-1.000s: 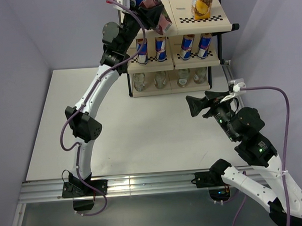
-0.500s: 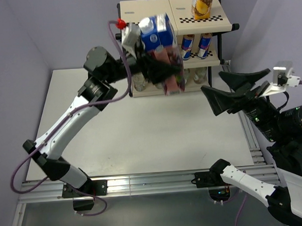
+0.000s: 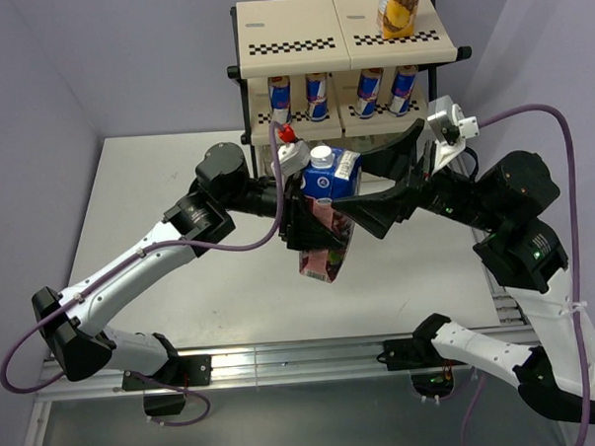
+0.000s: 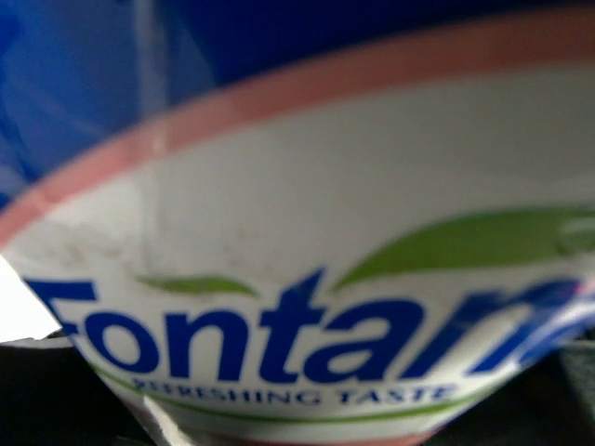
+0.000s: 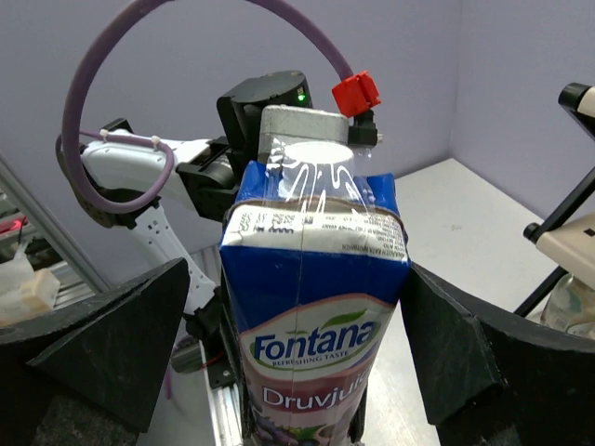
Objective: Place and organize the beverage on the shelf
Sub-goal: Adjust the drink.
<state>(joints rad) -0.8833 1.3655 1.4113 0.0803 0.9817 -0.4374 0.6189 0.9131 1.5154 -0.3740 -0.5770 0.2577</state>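
Spotter: Your left gripper (image 3: 315,225) was clamped on the purple Fontana juice carton (image 3: 333,177) around mid-body. It held the carton above the white table (image 3: 177,179), near the table's centre. From the top camera the white cap end pointed toward 12 o'clock and the base toward 6, with the carton tilted.

Logger: Agreed. Your left wrist camera showed only the carton's label (image 4: 307,232), blurred and filling the frame.

Spotter: Your right gripper (image 3: 367,185) sat at the carton's 3 o'clock, jaws spread wide and gripping nothing. In its own wrist view one finger (image 5: 112,344) stood at the carton's 9 o'clock and the other at its 3. We couldn't tell whether either pad touched the sides.

Logger: The shelf (image 3: 289,26) stood at the table's 12 o'clock edge. The yellow pineapple carton (image 3: 399,6) was upright on the top board, toward 1 o'clock. Four blue-and-silver cans (image 3: 371,91) stood in a row on the middle tier. Your purple carton hung at the shelf's 6 o'clock, off the boards.
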